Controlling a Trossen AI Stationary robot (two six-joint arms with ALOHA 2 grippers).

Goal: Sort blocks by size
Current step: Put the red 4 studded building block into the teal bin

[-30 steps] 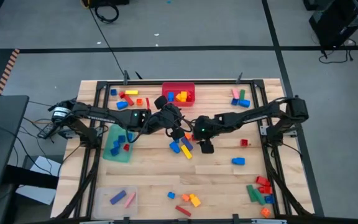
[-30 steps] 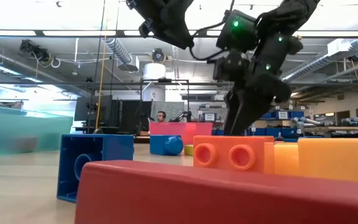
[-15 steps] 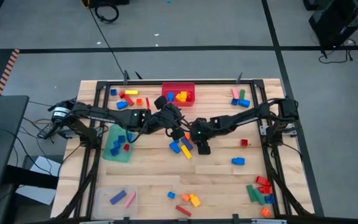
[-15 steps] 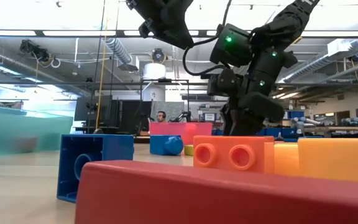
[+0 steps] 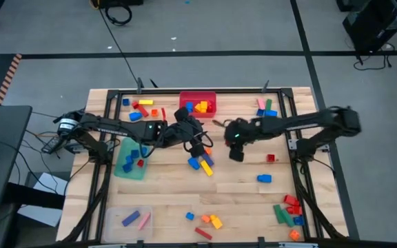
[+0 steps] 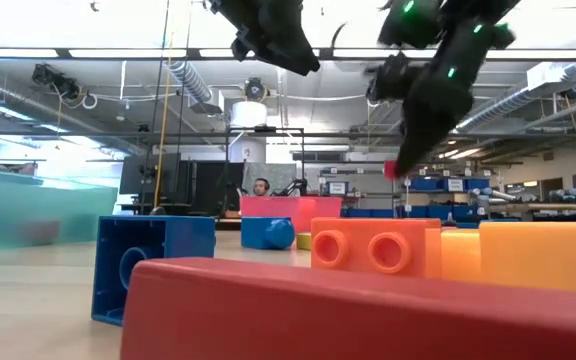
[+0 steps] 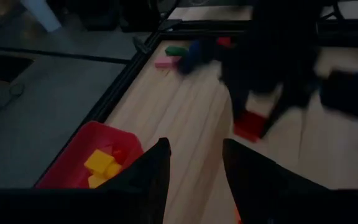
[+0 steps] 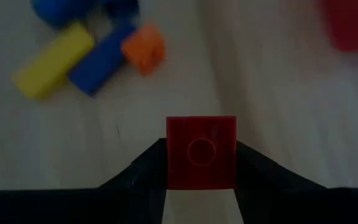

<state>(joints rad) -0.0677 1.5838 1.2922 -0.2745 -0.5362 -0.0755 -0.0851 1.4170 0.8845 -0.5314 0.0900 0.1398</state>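
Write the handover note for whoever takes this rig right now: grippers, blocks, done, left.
Right gripper: shut on a small red block, lifted above mid-table.
Left gripper: open, empty, raised near the red bin at the table's far edge.
Blocks: some already lie in the red bin, the green bin and the clear bin.
Loose: a blue, yellow and orange cluster mid-table, a blue block, a tiny red cube, groups at the far-left, far-right and near-right corners and near edge.
Left: drop the held red block, then sort the loose ones.
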